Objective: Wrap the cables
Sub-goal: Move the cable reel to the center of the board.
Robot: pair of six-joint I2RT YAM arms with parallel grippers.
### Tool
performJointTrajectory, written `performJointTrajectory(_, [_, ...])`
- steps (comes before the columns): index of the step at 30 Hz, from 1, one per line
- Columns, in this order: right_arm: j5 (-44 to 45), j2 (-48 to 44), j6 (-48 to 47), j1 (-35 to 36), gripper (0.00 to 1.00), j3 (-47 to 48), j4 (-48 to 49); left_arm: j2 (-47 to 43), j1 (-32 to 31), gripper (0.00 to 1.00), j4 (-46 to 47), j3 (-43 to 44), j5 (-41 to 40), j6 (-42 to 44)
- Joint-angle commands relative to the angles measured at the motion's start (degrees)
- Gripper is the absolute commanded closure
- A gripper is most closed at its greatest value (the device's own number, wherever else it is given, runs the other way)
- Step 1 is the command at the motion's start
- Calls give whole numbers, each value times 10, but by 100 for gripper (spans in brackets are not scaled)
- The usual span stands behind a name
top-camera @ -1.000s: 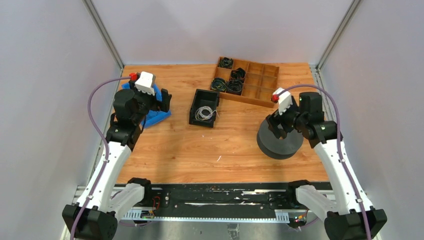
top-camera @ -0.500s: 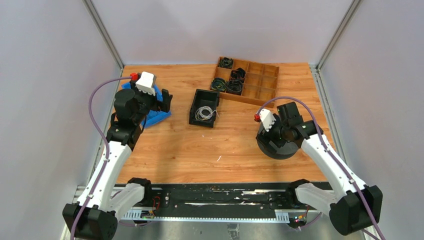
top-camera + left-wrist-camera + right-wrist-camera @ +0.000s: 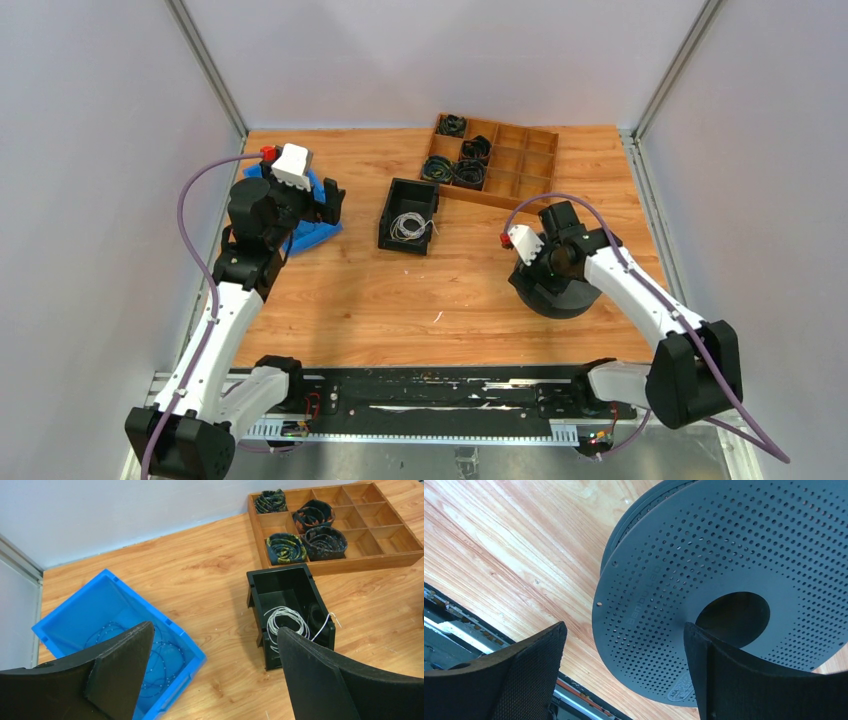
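A loose coil of thin white cables point(image 3: 286, 622) lies inside a black bin point(image 3: 280, 574) on a wooden table point(image 3: 350, 290). Left of the black bin, the left gripper point(image 3: 212, 645) hangs above a blue bin point(image 3: 100, 605), jaws spread wide, holding nothing. Right of the black bin and nearer the arm bases, the right gripper point(image 3: 624, 630) points down at a dark perforated spool point(image 3: 724, 555), jaws likewise spread and empty. Behind the black bin sits a wooden divided tray point(image 3: 350, 564) with dark coiled bundles point(image 3: 325, 542).

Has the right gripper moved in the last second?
Yes. The right gripper, open, has swung left and toward the table's near edge over the dark spool, away from the wooden tray and its right corner.
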Motion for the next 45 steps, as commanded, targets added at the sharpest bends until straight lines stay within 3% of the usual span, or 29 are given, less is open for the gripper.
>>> performJointTrajectory(1, [1, 13, -13, -13, 14, 14, -16, -3, 3, 2, 10, -4, 7, 7])
performJointTrajectory(20, [-17, 56, -76, -50, 14, 23, 7, -3, 3, 2, 13, -5, 10, 9])
performJointTrajectory(27, [-65, 80, -80, -38, 27, 34, 6, -1, 3, 2, 15, -7, 8, 9])
performJointTrajectory(34, [-80, 48, -58, 73, 36, 21, 22, 9, 3, 2, 25, -6, -16, -2])
performJointTrajectory(45, [-59, 77, -34, 279, 40, 40, 63, 35, 3, 2, 56, -14, -18, -7])
